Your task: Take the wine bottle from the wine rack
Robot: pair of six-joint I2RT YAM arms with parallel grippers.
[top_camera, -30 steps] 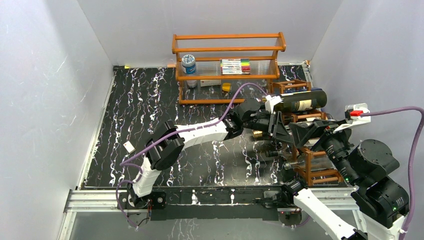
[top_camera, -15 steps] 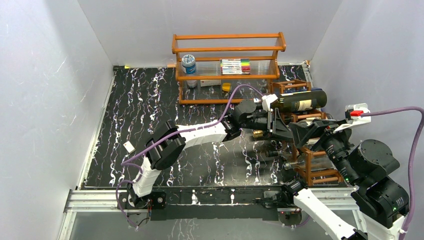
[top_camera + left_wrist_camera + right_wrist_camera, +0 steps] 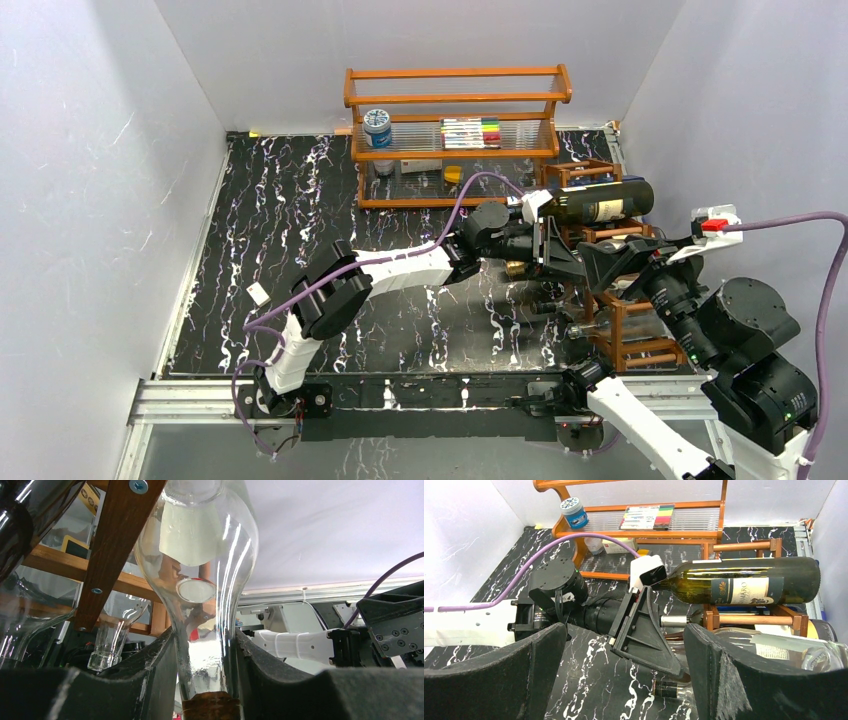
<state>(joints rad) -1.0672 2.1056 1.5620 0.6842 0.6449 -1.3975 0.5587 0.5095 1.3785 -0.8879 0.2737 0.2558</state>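
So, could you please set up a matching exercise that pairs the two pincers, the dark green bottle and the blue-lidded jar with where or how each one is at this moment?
Things:
1. left pincer
2. right pincer
3. dark green bottle
4. blue-lidded jar

Places and states:
A. lying across the top of the wine rack
B. open, holding nothing
C. standing on the orange shelf
D. shut on the neck of the clear bottle

Pairs: 1-D, 2-B, 3-A, 4-C.
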